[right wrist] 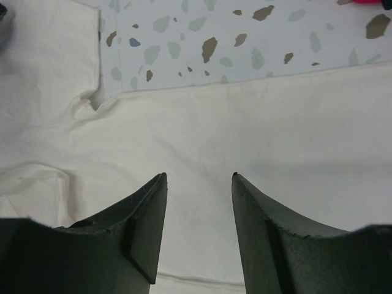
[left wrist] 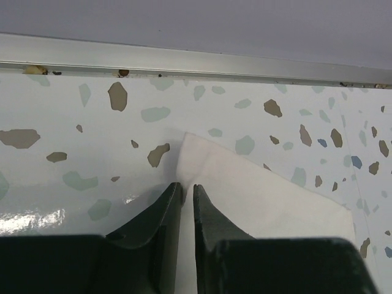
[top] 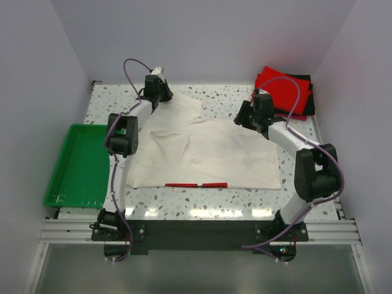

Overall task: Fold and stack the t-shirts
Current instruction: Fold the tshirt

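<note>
Pale lavender walls (top: 202,37) enclose a glossy speckled terrazzo table (top: 220,101) with an aluminium front rail (top: 202,228).

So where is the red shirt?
In the top view the folded red shirt lies on a black one in the far right corner of the table, just beyond the right gripper, apart from the cream shirt.

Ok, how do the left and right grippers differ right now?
Jaws: the left gripper is pinched nearly shut on a sleeve corner of the cream t-shirt; the right gripper stands open, holding nothing. Place: the left gripper sits at the cloth's edge near the far rim of the table; the right gripper is over the shirt's body. Both are low over the same shirt.
</note>
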`<state>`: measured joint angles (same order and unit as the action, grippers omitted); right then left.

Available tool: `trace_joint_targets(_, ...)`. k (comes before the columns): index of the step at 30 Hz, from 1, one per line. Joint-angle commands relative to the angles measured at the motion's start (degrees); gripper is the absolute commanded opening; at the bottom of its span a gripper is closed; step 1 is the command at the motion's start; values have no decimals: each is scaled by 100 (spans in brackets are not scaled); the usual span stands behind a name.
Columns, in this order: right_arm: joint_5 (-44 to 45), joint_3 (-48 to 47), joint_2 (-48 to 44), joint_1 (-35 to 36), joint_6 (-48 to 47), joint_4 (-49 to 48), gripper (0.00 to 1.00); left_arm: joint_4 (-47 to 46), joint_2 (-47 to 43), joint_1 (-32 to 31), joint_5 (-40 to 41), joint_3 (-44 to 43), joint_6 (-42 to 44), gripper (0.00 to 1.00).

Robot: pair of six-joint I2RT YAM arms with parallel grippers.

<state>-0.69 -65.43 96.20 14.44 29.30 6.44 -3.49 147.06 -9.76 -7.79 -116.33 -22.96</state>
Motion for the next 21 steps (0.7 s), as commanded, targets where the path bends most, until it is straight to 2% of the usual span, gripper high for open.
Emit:
trace_joint_targets(1, 288, -75, -260, -274, -82, 305, 50, -626, -151, 44, -240, 111, 64, 18)
trace_joint_targets(8, 359, -260, -59, -1100, -91, 727, 50, -1022, -432, 97, -223, 190, -41, 0)
trace_joint_targets(12, 254, -426, 283, -1678, -82, 859, 50, -1329, -600, 193, -389, 409, -209, 0)
trace_joint_targets(21, 218, -1120, 1286, -2111, -196, 1008, 51, -1725, -846, 273, -706, 621, -455, 0)
